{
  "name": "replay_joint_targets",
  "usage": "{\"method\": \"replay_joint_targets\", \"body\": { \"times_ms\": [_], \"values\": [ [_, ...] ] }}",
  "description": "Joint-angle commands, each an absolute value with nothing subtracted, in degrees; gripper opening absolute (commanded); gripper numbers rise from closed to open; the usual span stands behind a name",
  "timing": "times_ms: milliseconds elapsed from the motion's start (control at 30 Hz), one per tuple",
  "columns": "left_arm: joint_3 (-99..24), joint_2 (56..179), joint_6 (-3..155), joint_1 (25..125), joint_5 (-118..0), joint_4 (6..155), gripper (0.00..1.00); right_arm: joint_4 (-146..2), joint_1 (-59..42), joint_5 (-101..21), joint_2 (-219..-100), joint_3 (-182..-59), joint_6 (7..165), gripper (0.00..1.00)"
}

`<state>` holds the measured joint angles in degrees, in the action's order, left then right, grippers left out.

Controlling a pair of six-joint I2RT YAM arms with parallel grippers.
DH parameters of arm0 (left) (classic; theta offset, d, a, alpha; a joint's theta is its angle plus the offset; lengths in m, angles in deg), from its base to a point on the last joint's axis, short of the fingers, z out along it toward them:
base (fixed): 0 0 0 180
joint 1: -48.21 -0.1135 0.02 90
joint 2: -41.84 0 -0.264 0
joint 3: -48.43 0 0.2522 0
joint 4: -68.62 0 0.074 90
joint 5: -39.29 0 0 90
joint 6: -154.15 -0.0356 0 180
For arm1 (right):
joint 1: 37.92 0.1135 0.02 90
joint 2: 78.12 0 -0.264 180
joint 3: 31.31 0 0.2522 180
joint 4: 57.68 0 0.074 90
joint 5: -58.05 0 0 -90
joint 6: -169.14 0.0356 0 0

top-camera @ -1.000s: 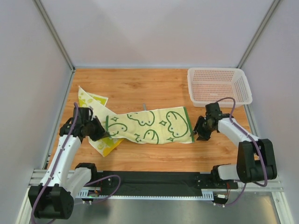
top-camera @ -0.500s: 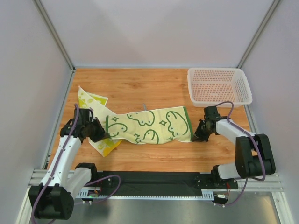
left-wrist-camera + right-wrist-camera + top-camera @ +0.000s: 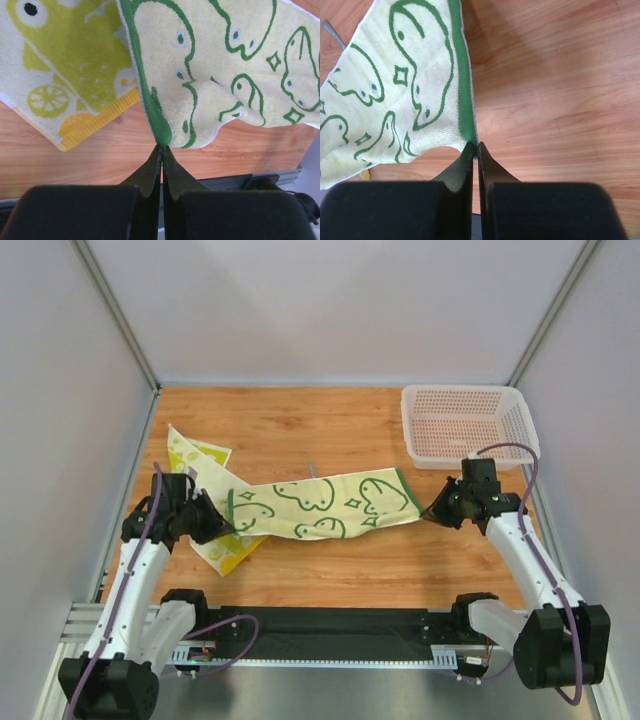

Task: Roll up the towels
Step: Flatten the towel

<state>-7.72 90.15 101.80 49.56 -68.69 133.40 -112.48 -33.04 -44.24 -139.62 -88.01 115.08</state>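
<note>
Top external view gives me the wooden counter (image 3: 330,430) as the biggest thing, and across its middle the cream-yellow towel (image 3: 320,505) with green blob faces is stretched from left to right. It is held at the two corners of its near long edge, one per arm, and as I read it that is to pull out the slack so it can be laid flat and square before any rolling starts; nothing is rolled yet. The white perforated basket (image 3: 470,425) sits at the far right corner of the counter, well apart from both cloths, and I see nothing lying in it. The second towel (image 3: 195,455), white and lime with a lemon print and a yellow hem, lies crumpled at the left, partly under the left end of the stretched one, so it waits its turn. The left gripper (image 3: 222,528) has its jaws pinched tight on the green-bordered corner of the cream-yellow towel, plain in the left wrist view, where the cloth fans away from the tips. The right gripper (image 3: 432,512) likewise has its jaws closed on the opposite green-bordered corner. Just beyond the towel's far edge lies a small grey stick-like thing (image 3: 312,468); I cannot tell what it is.
</note>
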Motion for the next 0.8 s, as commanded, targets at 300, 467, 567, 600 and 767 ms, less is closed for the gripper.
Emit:
{"method": "replay_joint_targets", "body": {
  "times_ms": [300, 467, 567, 600, 767],
  "values": [
    [-0.9, 79.3, 105.8, 49.2, -74.7, 139.5, 0.03, -114.6, -35.7, -44.1, -136.9, -79.5, 116.1, 0.00],
    [-3.2, 77.7, 102.7, 49.2, -68.2, 146.5, 0.04, -114.7, -44.3, -47.3, -136.2, -78.7, 114.7, 0.00],
    [-3.0, 77.3, 101.3, 49.2, -67.9, 147.9, 0.04, -115.1, -44.7, -48.2, -136.0, -78.1, 114.4, 0.00],
    [-2.7, 77.1, 101.2, 49.2, -68.0, 147.9, 0.04, -115.0, -44.6, -48.3, -135.6, -77.5, 114.8, 0.00],
    [-2.0, 76.7, 100.8, 49.2, -70.1, 146.3, 0.00, -113.4, -44.5, -50.8, -137.2, -76.8, 114.0, 0.00]
  ]
}}
